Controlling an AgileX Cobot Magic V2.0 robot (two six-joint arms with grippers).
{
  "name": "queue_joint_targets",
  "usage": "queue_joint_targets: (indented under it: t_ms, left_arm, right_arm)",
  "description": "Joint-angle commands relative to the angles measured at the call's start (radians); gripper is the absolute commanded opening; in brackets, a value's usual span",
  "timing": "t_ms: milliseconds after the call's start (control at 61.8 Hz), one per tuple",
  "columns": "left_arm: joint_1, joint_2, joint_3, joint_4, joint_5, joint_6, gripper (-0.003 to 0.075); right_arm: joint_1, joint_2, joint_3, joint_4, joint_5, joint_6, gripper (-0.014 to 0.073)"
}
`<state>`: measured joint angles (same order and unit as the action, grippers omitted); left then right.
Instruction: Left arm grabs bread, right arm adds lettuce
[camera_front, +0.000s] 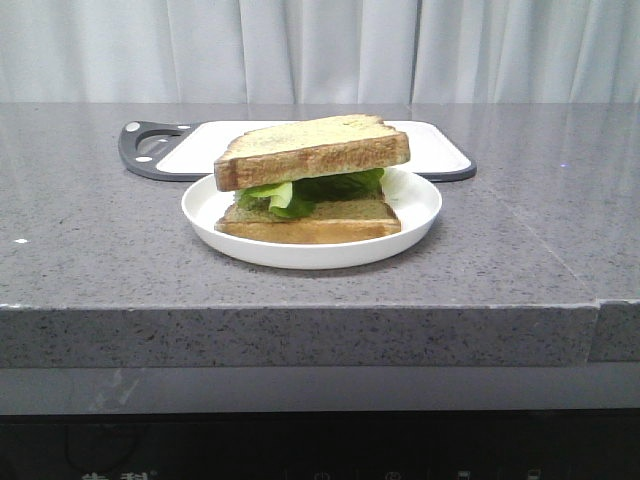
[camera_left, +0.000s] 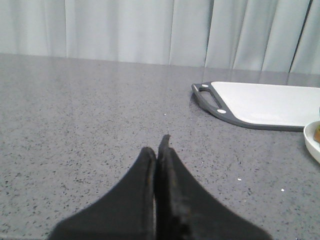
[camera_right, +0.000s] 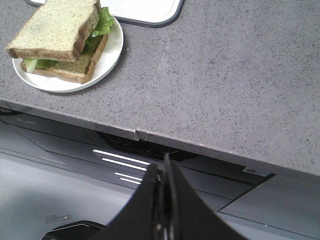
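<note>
The bread (camera_front: 312, 150), a thick toast slice with a brown crust, lies on top of the green lettuce (camera_front: 310, 190), which lies on a thinner toast slice (camera_front: 310, 220) on a white plate (camera_front: 420, 205). The stack also shows in the right wrist view: bread (camera_right: 52, 27), lettuce (camera_right: 102, 22), plate (camera_right: 112, 50). My left gripper (camera_left: 157, 147) is shut and empty, low over bare counter well away from the plate, whose rim (camera_left: 312, 140) shows at the edge. My right gripper (camera_right: 165, 162) is shut and empty, out past the counter's front edge. Neither gripper shows in the front view.
A white cutting board with a dark grey rim and handle (camera_front: 150, 150) lies behind the plate; it also shows in the left wrist view (camera_left: 265, 102) and in the right wrist view (camera_right: 145, 12). The counter's front edge (camera_right: 200, 145) drops to dark panels below. A curtain hangs behind.
</note>
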<state>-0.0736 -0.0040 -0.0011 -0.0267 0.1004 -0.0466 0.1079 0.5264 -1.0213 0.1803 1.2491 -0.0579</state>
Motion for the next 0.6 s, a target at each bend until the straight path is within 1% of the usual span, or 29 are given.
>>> queue_joint_targets:
  t_ms: [0,49,81,146,583]
  left_arm:
    - [0.003,-0.023,0.0,-0.008,-0.159,-0.004,-0.002]
    - [0.003,-0.021,0.013,-0.008,-0.203,-0.004,-0.002]
    - [0.003,-0.019,0.01,-0.008,-0.192,-0.004,-0.002]
    - [0.003,-0.019,0.01,-0.008,-0.215,-0.004,-0.002]
    - [0.003,-0.019,0.01,-0.008,-0.215,-0.004,-0.002]
  right_arm:
    - [-0.004,0.007,-0.028,-0.001,-0.055,0.0,-0.0118]
    - [-0.004,0.007,-0.028,-0.001,-0.053,0.0,-0.0118]
    - [-0.004,0.007,-0.028,-0.001,-0.053,0.0,-0.0118]
    - [-0.004,0.008,-0.028,-0.001,-0.051,0.0,-0.0118]
    - [-0.004,0.008,-0.028,-0.001,-0.049,0.0,-0.0118]
